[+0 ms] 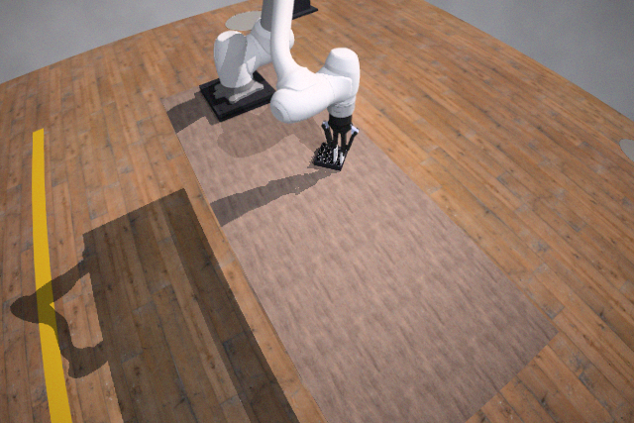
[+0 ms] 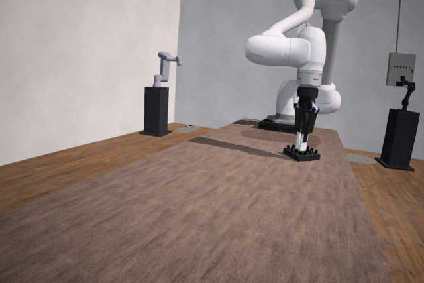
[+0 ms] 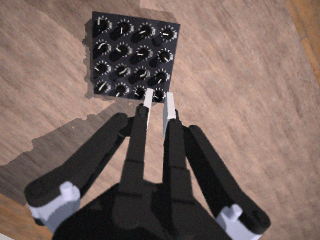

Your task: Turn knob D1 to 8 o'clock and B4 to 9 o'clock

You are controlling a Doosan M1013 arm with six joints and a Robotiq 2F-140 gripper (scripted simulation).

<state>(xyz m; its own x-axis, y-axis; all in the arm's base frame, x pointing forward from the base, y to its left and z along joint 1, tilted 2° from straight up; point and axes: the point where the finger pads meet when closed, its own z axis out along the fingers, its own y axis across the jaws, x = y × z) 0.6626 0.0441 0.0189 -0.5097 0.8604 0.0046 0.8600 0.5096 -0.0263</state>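
Observation:
The black knob box (image 1: 327, 166) (image 2: 309, 158) (image 3: 134, 20) stands flat on the table, with four rows of black knobs with white lines. Its printed names are too small to read, and I cannot make out the socket. My gripper (image 1: 338, 156) (image 2: 302, 148) (image 3: 158, 99) points down, its pale fingertips a narrow gap apart. The corner knob (image 3: 159, 93) at the lower right of the box in the wrist view shows between the tips, with no clear contact. Its line is too unclear to read. The fingers partly cover this corner.
The brown table (image 1: 388, 274) (image 2: 191, 211) extends around the box. The arm's base plate (image 1: 222, 111) (image 2: 267, 124) stands on the table behind it. Neighbouring knobs stand close beside the fingers. Two dark pedestals (image 2: 156, 110) (image 2: 399, 139) with small arms stand beyond the table.

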